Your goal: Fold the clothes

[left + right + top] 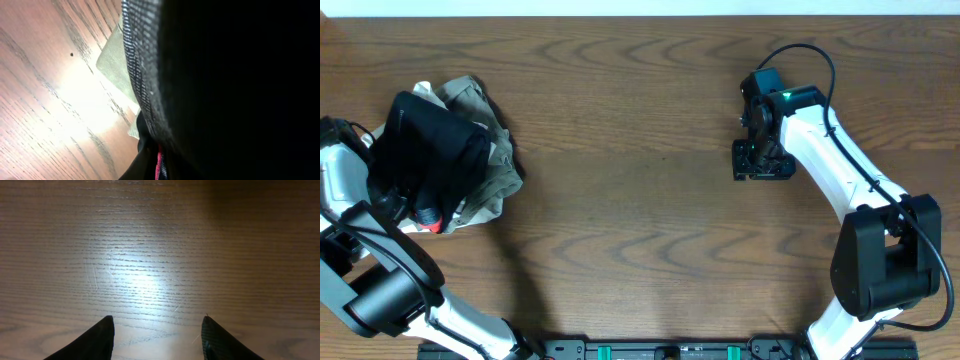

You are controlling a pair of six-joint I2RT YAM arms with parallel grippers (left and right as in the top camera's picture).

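- Black pants (pixel 425 150) sit bunched in a heap at the far left of the table (pixel 640 210), nothing flat about them.
- Underneath, an olive-khaki garment (pixel 492 172) pokes out on the right and far sides of the heap, crumpled as well.
- Look at the near edge of the pile: a flash of coral red trim (pixel 432 224), just beside the left arm (pixel 338 180).
- Left gripper is buried in that dark fabric and cannot be seen from above; its jaws are pressed together, though whether cloth is caught between them is impossible to say.
- From the left wrist, black cloth fills about the right half of the picture, with the grey heathered waistband (pixel 142 75) running down its edge, a corner of olive cloth beyond it, then bare wood.
- Over on the right, well apart from the pile, the right gripper (pixel 763 172) points down over bare wood grain.
- Its fingers (pixel 100 340) are spread apart with nothing between them, only lit tabletop showing in the gap.
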